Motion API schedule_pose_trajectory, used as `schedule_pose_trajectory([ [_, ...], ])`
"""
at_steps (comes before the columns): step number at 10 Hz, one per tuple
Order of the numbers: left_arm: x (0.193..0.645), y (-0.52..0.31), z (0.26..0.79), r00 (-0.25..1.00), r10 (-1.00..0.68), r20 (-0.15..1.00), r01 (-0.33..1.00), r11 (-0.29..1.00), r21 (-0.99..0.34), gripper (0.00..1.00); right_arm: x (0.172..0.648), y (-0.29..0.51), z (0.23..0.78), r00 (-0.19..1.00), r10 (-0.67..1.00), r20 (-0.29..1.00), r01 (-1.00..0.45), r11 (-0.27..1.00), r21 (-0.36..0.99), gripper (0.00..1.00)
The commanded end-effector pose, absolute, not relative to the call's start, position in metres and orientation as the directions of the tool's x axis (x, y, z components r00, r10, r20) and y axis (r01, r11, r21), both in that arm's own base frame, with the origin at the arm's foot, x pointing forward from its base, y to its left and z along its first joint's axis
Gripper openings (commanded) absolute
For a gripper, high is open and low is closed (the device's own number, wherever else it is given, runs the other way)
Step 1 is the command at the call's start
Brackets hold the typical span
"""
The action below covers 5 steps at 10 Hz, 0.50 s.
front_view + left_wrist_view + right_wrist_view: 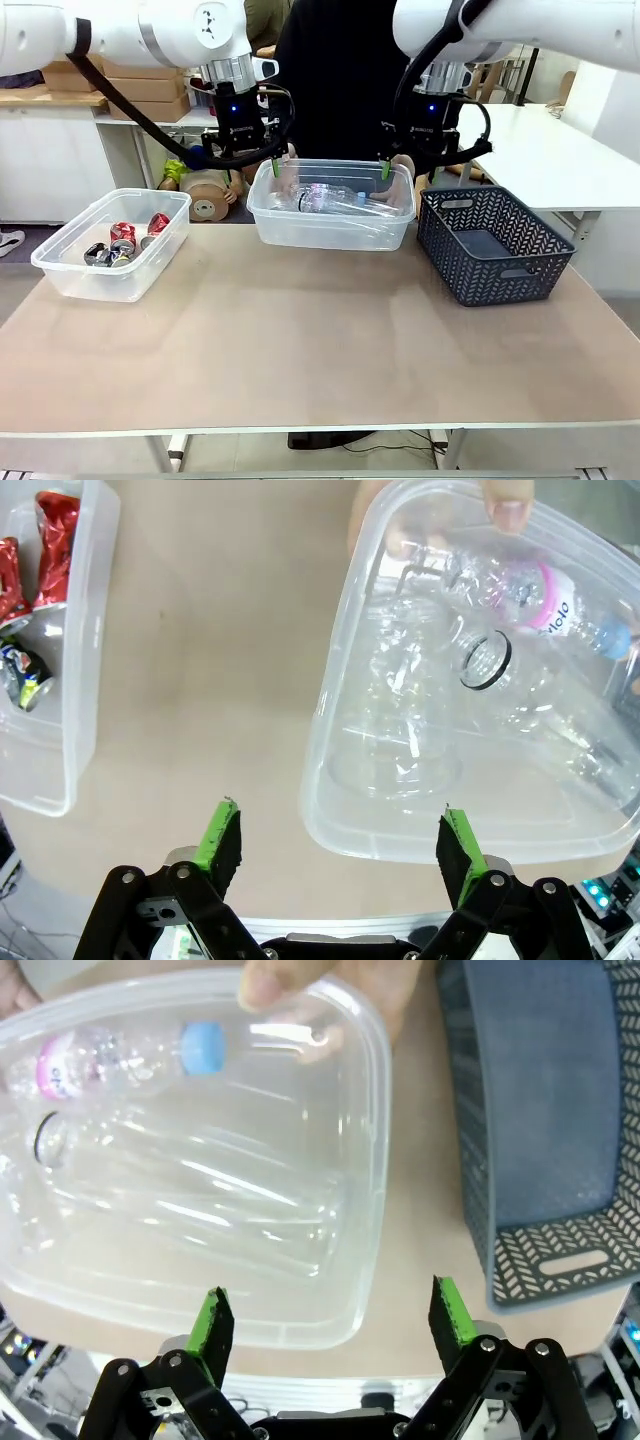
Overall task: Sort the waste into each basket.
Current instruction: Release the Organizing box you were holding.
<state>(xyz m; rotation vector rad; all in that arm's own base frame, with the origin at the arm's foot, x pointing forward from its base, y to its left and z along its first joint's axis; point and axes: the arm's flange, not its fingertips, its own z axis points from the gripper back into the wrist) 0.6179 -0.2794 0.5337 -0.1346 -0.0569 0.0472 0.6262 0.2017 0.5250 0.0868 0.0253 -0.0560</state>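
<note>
Left gripper (pixel 246 165) and right gripper (pixel 408 168) were held wide open, empty, above the far bottle tub (pixel 330 232)

Beige table (pixel 320 340) with two clear tubs (pixel 112 245) (pixel 332 205) and dark lattice basket (pixel 493 245).

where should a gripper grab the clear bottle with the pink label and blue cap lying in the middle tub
Probably around the clear plastic bottle with the pink label and blue cap at mid-body, from straight above with jaws across its width: it lies on its side beside other bottles in the clear rectangular tub, whose walls block a sideways approach.
</note>
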Motion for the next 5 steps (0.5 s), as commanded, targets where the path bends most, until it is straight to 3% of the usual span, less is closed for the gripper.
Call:
schedule_pose_trajectory([
  [1, 0.6181, -0.2766, 0.5349, 0.996, 0.069, 0.054, -0.061, 0.989, -0.136, 1.00, 0.6294, 0.2022, 0.5272, 0.998, -0.054, -0.022, 0.056, 0.994, 0.089, 1.00],
  [5, 0.6181, -0.2766, 0.5349, 0.996, 0.069, 0.054, -0.061, 0.989, -0.136, 1.00, 0.6294, 0.2022, 0.5272, 0.998, -0.054, -0.022, 0.056, 0.994, 0.089, 1.00],
])
